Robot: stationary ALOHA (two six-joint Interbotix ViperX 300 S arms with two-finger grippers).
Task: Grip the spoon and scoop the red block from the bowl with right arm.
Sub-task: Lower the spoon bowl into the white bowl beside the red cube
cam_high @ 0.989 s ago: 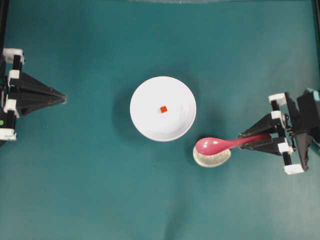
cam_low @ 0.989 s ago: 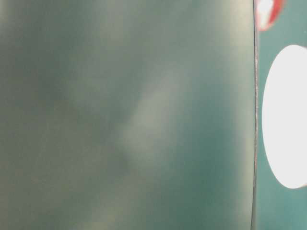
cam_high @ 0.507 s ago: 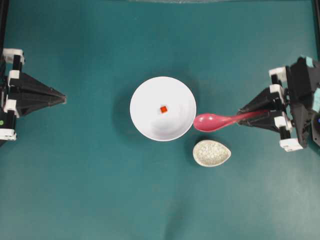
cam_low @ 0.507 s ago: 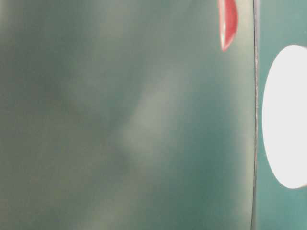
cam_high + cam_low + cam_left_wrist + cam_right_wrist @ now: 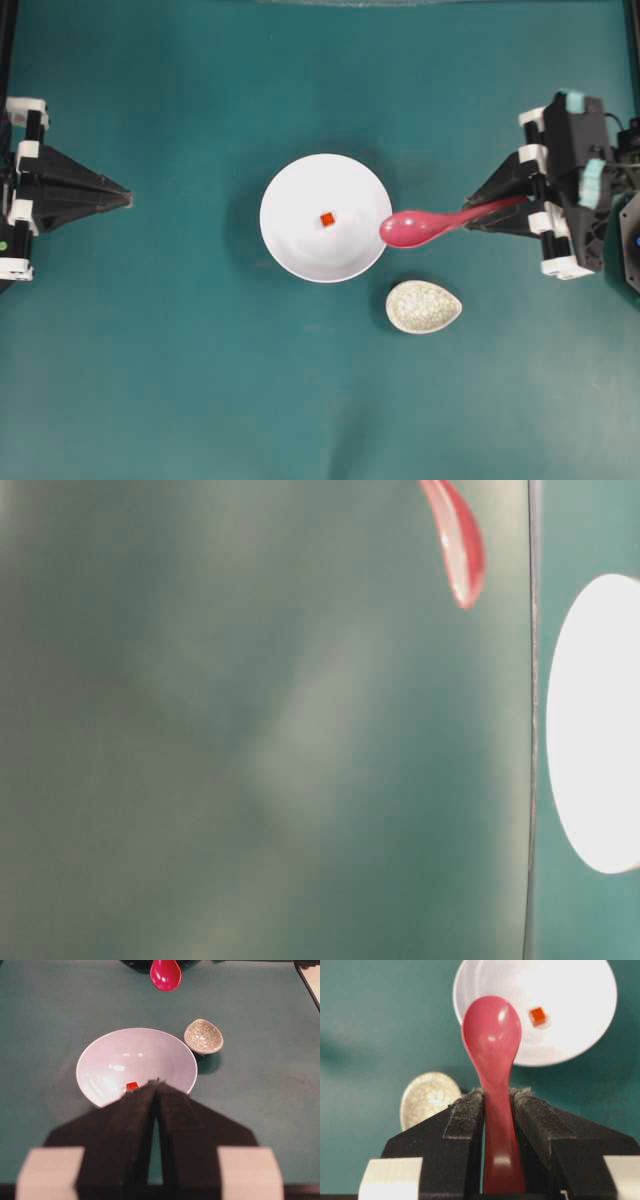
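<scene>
Spoon (image 5: 420,226) clamped by its handle between the right arm's fingers (image 5: 465,1115), scoop hanging at the bowl (image 5: 290,245) rim, long axis aimed toward the red block (image 5: 327,219) resting inside.

Glossy pink-red spoon (image 5: 492,1035) in the black right pincer (image 5: 496,1097); ahead, white bowl (image 5: 580,1020), red-orange block (image 5: 537,1015); left, crackle-patterned beige dish (image 5: 427,1097); teal desk (image 5: 180,380).

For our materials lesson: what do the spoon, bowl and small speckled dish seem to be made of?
Spoon: glossy pink-red glazed ceramic or plastic; it shows highlights.
Bowl: smooth white, likely glazed ceramic or melamine; soft reflections.
Speckled dish: probably crackle-glazed ceramic; fine dark crack lines.
</scene>
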